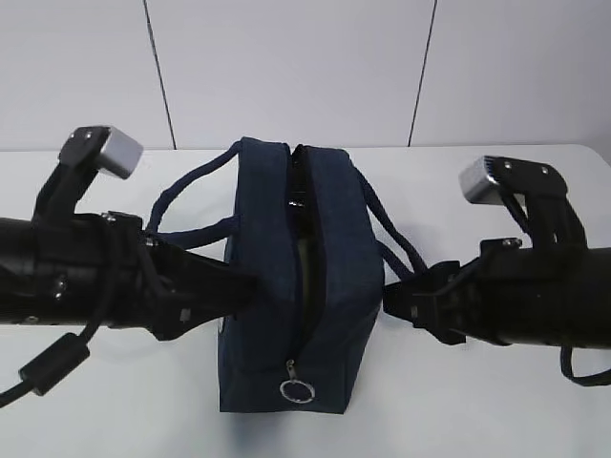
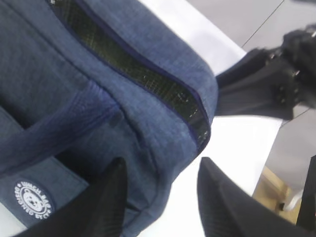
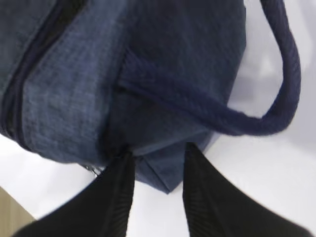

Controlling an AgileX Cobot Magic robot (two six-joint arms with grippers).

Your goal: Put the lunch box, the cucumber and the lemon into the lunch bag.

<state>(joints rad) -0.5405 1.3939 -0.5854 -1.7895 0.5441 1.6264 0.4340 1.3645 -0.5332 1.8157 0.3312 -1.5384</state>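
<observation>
- Both grippers flanked the lunch bag [image 1: 296, 286] in the exterior view — left gripper [image 1: 243, 291] against its near side, right gripper [image 1: 393, 303] against the opposite side; the zipper stood partly open, ring pull [image 1: 295, 391] hanging at the front end.
- Left wrist view: fingers [image 2: 111, 197] parted, the bag's upper edge between them; whether they pinched it I could not tell.
- Right wrist view: fingers [image 3: 118, 187] parted astride the bag's corner [image 3: 163, 175] — a strap handle [image 3: 276, 98] looped just beyond.
</observation>
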